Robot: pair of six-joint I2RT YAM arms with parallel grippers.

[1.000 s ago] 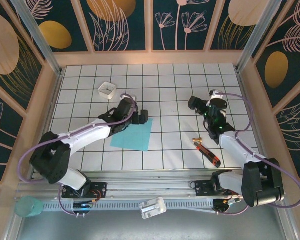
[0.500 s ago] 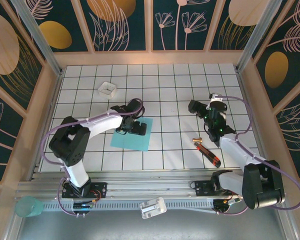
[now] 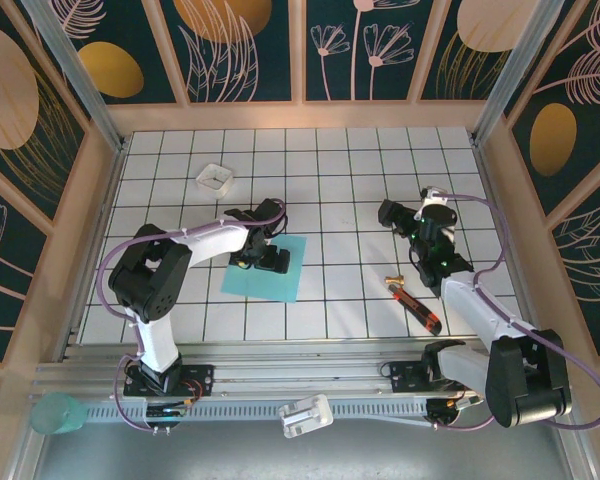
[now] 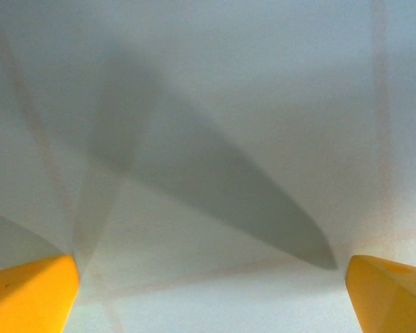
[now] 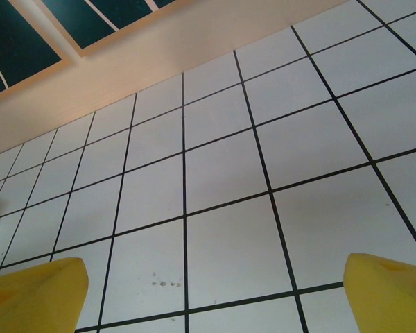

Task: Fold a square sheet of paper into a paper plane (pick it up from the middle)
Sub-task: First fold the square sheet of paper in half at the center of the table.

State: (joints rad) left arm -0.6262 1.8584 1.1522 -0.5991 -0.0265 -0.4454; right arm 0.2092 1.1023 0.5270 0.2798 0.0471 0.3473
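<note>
Square sheet of paper is lying flat and unfolded on the counter, turquoise side showing and no creases visible. All positions below are being taken from this sheet.

Left arm: the left gripper is pointing down over the sheet's far half, inside its edges. Its jaws are standing wide apart and are gripping nothing. In the left wrist view, the two yellow fingertips are sitting at the bottom corners with the sheet between them. The sheet is showing as a pale blue-grey surface close beneath, with a dark shadow running across it. I cannot tell whether the pads are touching the paper.

Right arm: the right gripper is hanging well to the right of the sheet, off the paper. Its jaws are spread wide too and are empty. In the right wrist view, the right gripper is looking out over bare white grid tiles of the counter, with yellow fingertips at the lower corners.

Other items:
- A small white square tray is sitting beyond the sheet's far-left corner, apart from it.
- A red-and-black pen-like tool is lying well to the right of the sheet, level with its near edge.
</note>
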